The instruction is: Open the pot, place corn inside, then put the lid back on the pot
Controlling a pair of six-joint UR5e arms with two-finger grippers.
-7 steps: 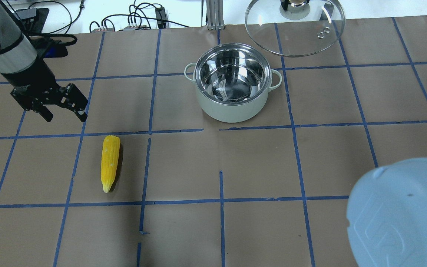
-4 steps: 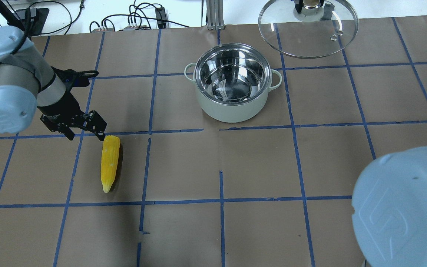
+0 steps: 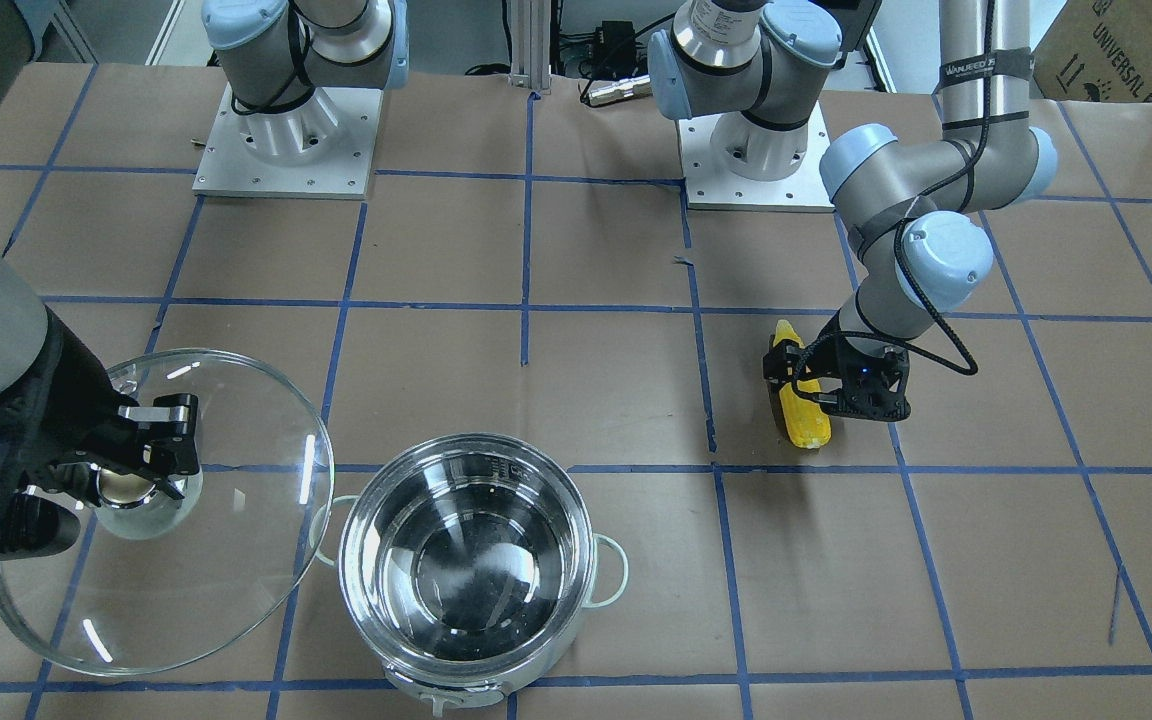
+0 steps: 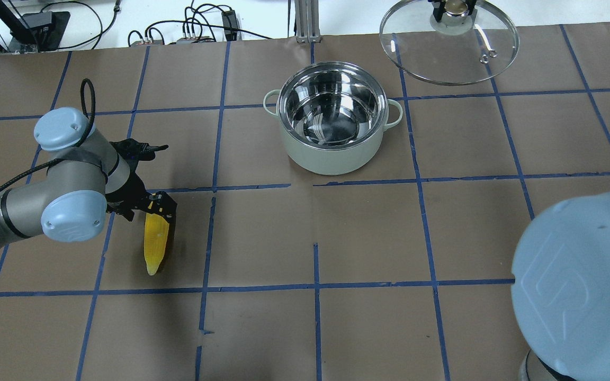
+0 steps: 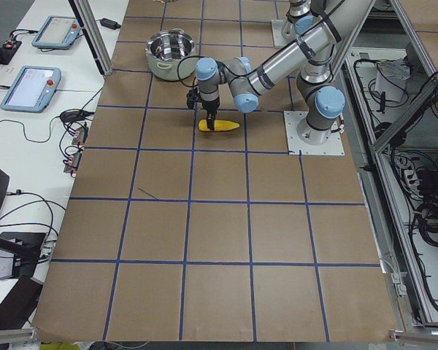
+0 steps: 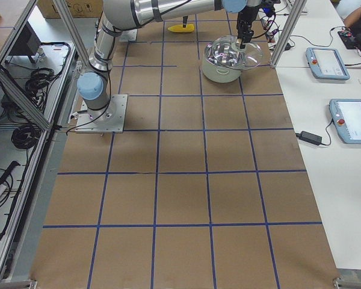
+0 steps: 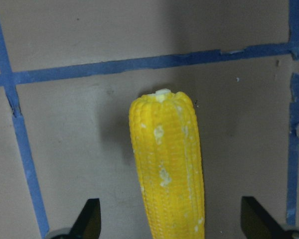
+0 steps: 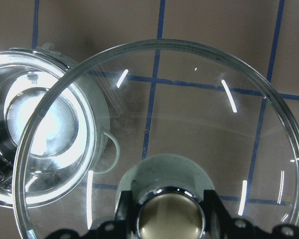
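Observation:
The steel pot (image 4: 331, 124) stands uncovered at the middle back of the table, but at the middle front in the front view (image 3: 466, 560). The yellow corn (image 4: 154, 246) lies on the paper at the left, pointed end toward the robot. My left gripper (image 4: 150, 211) is open and low over the corn's blunt end, with a finger on either side, as the left wrist view shows (image 7: 172, 221). My right gripper (image 3: 131, 470) is shut on the knob of the glass lid (image 3: 216, 560) (image 4: 432, 53). It holds the lid in the air to the right of the pot.
The right arm's blue elbow cap (image 4: 580, 286) fills the lower right of the overhead view. Cables and boxes (image 4: 204, 26) lie beyond the table's far edge. The two arm bases (image 3: 286, 130) stand at the robot's side. Blue tape lines grid the brown paper.
My left arm has come straight down, from above the corn to straddling its blunt end. My right gripper has carried the lid a little further right.

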